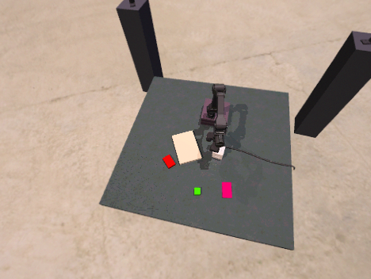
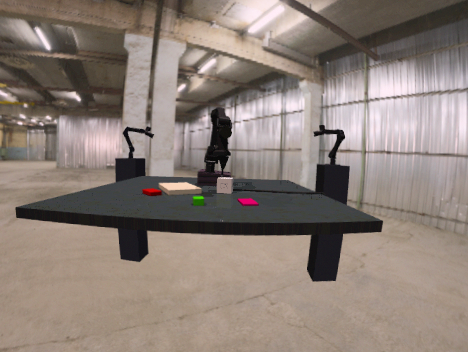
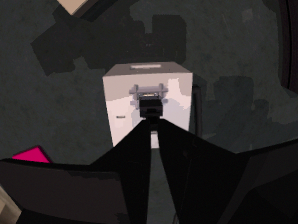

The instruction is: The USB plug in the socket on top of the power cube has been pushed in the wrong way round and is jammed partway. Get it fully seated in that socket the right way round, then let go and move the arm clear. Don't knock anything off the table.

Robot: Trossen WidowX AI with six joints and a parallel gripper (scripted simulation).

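At gripper [image 3: 153,125]: plug [image 3: 151,107] visible in wrist view only.

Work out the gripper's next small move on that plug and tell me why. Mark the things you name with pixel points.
Probably a small straight lift, keeping the grip. The gripper [image 1: 215,149] [image 2: 223,173] [image 3: 153,125] is shut on the black plug [image 3: 151,108], over the power cube [image 1: 217,153] [image 2: 225,185] [image 3: 117,131], and the wrist view shows the socket [image 3: 148,94] partly uncovered beside it, so the plug does not look seated; raising it would likely give room to turn it.

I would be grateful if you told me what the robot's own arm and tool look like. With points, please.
The arm [image 1: 220,107] [image 2: 220,131] is black to dark grey, with chunky, rounded joints. The tool [image 3: 153,125] is black too, its two fingers tapering to narrow tips.
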